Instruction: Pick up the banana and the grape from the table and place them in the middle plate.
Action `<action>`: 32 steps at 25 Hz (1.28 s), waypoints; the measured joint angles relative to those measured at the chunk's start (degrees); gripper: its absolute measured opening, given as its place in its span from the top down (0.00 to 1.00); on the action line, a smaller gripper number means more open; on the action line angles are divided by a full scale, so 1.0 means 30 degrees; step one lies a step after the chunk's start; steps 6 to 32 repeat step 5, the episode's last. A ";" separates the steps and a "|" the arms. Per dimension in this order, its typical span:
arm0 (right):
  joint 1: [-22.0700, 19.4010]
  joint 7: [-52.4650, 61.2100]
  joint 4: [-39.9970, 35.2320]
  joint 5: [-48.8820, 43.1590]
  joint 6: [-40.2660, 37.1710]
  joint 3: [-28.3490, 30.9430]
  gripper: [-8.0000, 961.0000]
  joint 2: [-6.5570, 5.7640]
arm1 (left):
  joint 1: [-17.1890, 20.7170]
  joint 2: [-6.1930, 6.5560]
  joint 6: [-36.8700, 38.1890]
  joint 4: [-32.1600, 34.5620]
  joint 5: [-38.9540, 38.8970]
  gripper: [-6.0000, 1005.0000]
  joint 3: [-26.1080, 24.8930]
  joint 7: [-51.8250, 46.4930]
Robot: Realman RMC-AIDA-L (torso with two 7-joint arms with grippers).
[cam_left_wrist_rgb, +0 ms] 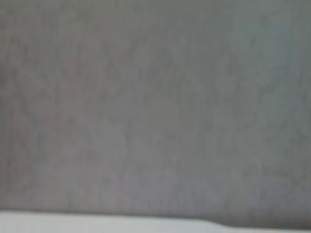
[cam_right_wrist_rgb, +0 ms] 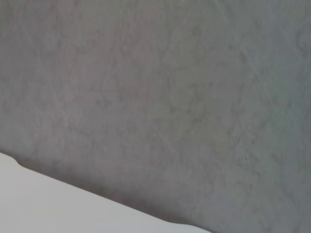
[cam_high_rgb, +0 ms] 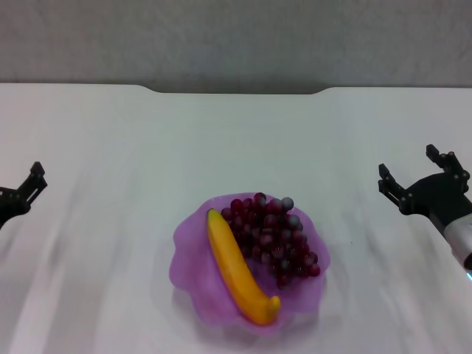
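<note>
The yellow-orange banana (cam_high_rgb: 240,269) lies inside the purple scalloped middle plate (cam_high_rgb: 193,284), running from the plate's far left to its near rim. The dark red-purple grape (cam_high_rgb: 274,236) bunch rests in the same plate, against the banana's right side. My right gripper (cam_high_rgb: 415,171) hangs open and holds nothing, over the white table (cam_high_rgb: 147,147) well right of the plate. My left gripper (cam_high_rgb: 29,184) sits at the far left edge of the head view, away from the plate. Both wrist views show only the grey wall and a strip of table edge.
The table's notched far edge (cam_high_rgb: 236,91) meets a grey wall (cam_high_rgb: 236,37). White tabletop surrounds the plate on all sides.
</note>
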 joint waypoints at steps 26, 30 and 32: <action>-0.0001 0.0002 -0.0087 0.0061 0.0024 0.0147 0.08 -0.0003 | -0.0090 0.0016 0.0872 0.0026 -0.0058 0.11 -0.0165 -0.0412; -0.0001 0.0002 -0.0087 0.0061 0.0024 0.0147 0.08 -0.0003 | -0.0090 0.0016 0.0872 0.0026 -0.0058 0.11 -0.0165 -0.0412; -0.0001 0.0002 -0.0087 0.0061 0.0024 0.0147 0.08 -0.0003 | -0.0090 0.0016 0.0872 0.0026 -0.0058 0.11 -0.0165 -0.0412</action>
